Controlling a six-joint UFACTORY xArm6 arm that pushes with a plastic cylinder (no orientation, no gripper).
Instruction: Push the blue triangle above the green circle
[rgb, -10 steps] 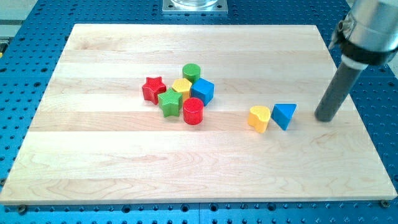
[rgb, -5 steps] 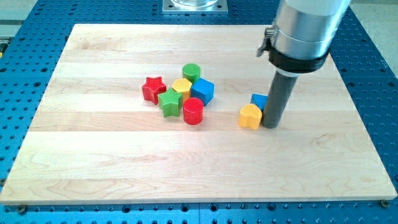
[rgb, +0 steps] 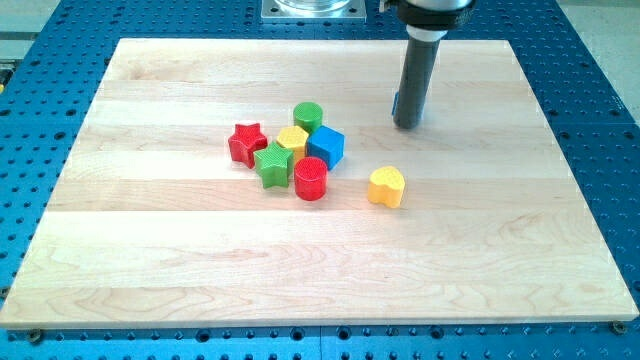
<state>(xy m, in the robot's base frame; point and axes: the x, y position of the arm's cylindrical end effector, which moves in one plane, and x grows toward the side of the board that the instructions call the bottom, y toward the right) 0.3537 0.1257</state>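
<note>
The dark rod stands upright in the upper middle-right of the board, and my tip (rgb: 407, 126) rests on the wood. The blue triangle is almost fully hidden behind the rod; only a thin blue sliver (rgb: 396, 105) shows at the rod's left edge. The green circle (rgb: 307, 114) sits at the top of a block cluster, well to the left of my tip and at about the same height in the view.
The cluster holds a yellow block (rgb: 292, 138), a blue cube (rgb: 326, 146), a red star (rgb: 246, 142), a green star (rgb: 271, 164) and a red cylinder (rgb: 311, 178). A yellow heart (rgb: 386, 186) lies alone below my tip.
My tip swept from the view's right to the left and then up, carrying the blue triangle away from the yellow heart. The heart was nudged left. The cluster has not moved.
</note>
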